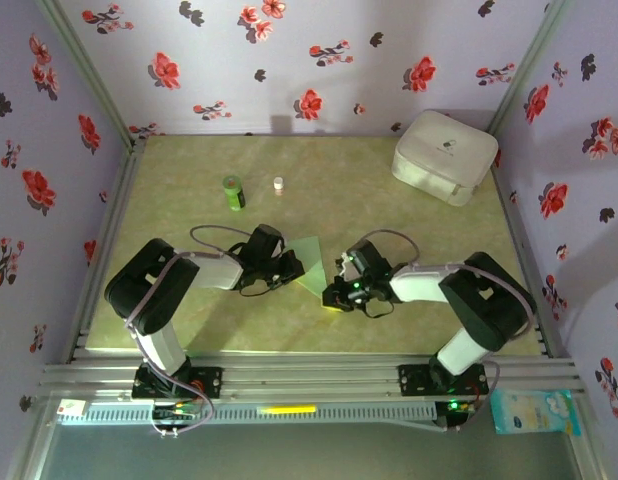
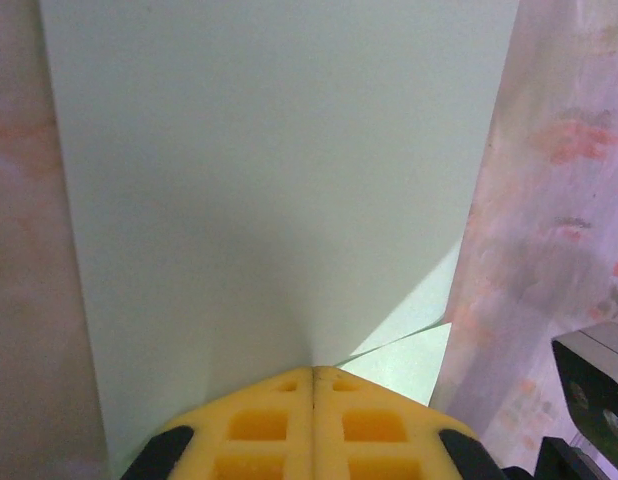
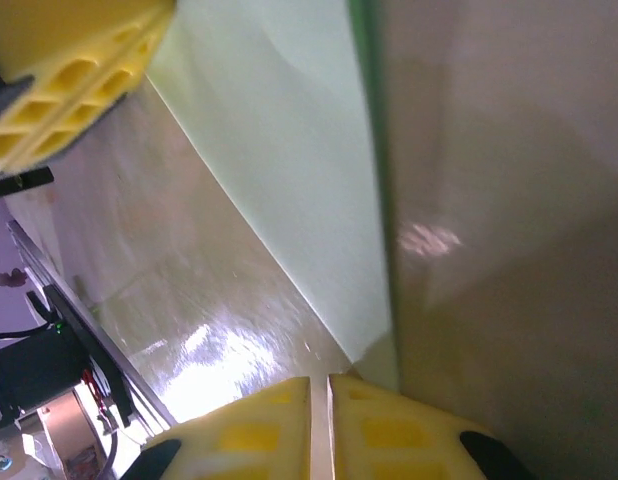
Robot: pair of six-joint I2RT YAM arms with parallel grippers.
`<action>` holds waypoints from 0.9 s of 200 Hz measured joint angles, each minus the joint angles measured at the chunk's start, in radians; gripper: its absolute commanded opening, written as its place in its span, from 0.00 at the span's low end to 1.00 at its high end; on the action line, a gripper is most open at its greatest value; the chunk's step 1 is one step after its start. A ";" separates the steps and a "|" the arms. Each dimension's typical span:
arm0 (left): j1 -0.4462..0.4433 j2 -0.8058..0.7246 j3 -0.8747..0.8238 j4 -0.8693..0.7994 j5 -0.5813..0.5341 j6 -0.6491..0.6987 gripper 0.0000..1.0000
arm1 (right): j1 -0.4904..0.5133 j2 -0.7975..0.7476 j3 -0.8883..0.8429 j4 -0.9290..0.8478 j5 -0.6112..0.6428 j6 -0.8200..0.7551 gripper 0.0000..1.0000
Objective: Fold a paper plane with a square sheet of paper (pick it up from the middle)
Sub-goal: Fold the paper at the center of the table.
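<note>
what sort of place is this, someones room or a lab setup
Most likely a purpose-built robot test booth, not a lived-in room: flowered lilac wallpaper panels enclose an olive-green tabletop, a ribbed aluminium rail runs along its near edge, and two black-and-white robot arms are bolted there.

Work enclosure seen from above. The back wall (image 1: 319, 60), left wall (image 1: 39, 150) and right wall (image 1: 589, 150) carry lilac wallpaper printed with red and dark flower sprigs. Pale corner posts (image 1: 92, 70) run up where the walls meet. The tabletop (image 1: 319, 200) is a mottled olive-yellow surface, bordered at its near edge by ribbed aluminium rails (image 1: 309, 375). A plain grey surface (image 1: 289, 455) lies below them. Soft shadows fall on the back wall just above the table's far edge. In the right wrist view a bright glare patch (image 3: 204, 365) marks the glossy tabletop. In the left wrist view the flowered wallpaper appears blurred at both sides.
</note>
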 measured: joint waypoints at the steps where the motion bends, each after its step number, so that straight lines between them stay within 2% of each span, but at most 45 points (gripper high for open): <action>1: 0.000 0.000 0.000 0.000 0.000 0.000 0.00 | 0.000 -0.002 0.000 -0.002 0.000 0.000 0.13; 42: 0.000 0.000 0.000 0.000 0.000 0.000 0.00 | -0.007 -0.081 0.068 -0.060 0.017 -0.008 0.13; 87: 0.000 0.000 0.000 0.000 0.000 0.000 0.00 | -0.007 0.037 0.137 -0.030 0.025 0.002 0.13; 125: 0.000 -0.004 0.003 -0.006 0.002 0.000 0.00 | -0.007 0.116 0.130 -0.024 0.047 0.016 0.05; 180: 0.000 -0.074 0.065 -0.159 -0.023 0.035 0.10 | -0.007 0.114 0.106 0.019 0.046 0.019 0.02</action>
